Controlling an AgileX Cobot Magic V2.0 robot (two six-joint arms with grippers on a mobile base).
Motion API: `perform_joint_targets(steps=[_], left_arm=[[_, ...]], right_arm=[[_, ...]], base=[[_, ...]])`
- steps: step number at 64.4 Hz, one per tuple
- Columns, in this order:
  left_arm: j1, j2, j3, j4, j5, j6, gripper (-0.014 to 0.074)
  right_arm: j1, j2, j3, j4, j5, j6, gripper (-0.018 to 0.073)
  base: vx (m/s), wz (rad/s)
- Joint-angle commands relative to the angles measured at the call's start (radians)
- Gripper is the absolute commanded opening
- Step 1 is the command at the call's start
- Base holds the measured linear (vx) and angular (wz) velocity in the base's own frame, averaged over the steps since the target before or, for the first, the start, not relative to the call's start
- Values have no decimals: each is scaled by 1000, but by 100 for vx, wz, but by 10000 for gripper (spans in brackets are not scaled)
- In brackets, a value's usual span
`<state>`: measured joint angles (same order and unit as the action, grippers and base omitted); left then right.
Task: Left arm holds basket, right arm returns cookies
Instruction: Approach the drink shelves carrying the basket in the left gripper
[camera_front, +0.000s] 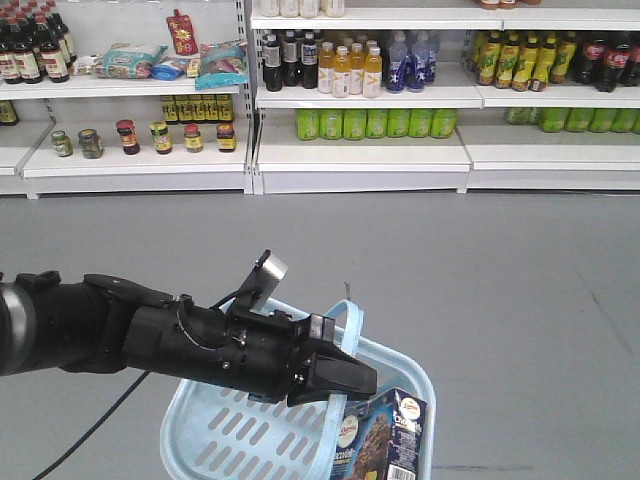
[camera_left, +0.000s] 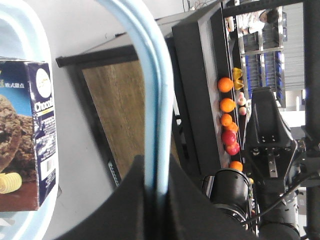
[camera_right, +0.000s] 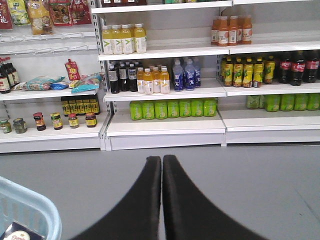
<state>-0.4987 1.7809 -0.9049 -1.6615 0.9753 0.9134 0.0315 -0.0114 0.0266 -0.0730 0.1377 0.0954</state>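
Your left arm (camera_front: 150, 335) reaches in from the left of the front view. The left fingers (camera_front: 340, 375) at its tip are closed tight on the pale blue handle (camera_front: 347, 318) of the basket (camera_front: 190, 420). In the left wrist view, that handle runs straight down into the clamped black fingers.

The cookies (camera_front: 385, 435) are inside the basket. The dark box stands upright near the right wall, just below the left fingers.

In the right wrist view, the right fingers (camera_right: 158, 172) are pressed together with nothing between them. They point across the grey floor (camera_right: 250, 175) towards white shelves (camera_right: 165, 127) of bottles and jars. In that view, a corner of the basket sits at the lower left, apart from the right fingers, with a sliver of the cookies showing inside.
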Motion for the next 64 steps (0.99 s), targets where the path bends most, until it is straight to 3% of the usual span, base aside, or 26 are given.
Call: perform_joint_targets(steps=[1,64], left_arm=[[-1,-55,-26,-73,70,9,-8],[-1,-55,-26,-73,70,9,-8]], right_arm=[[1,-10,2,-4,-74,-6,-9],[1,-10,2,-4,-74,-6,-9]], base=[[31,14],[32,-2]])
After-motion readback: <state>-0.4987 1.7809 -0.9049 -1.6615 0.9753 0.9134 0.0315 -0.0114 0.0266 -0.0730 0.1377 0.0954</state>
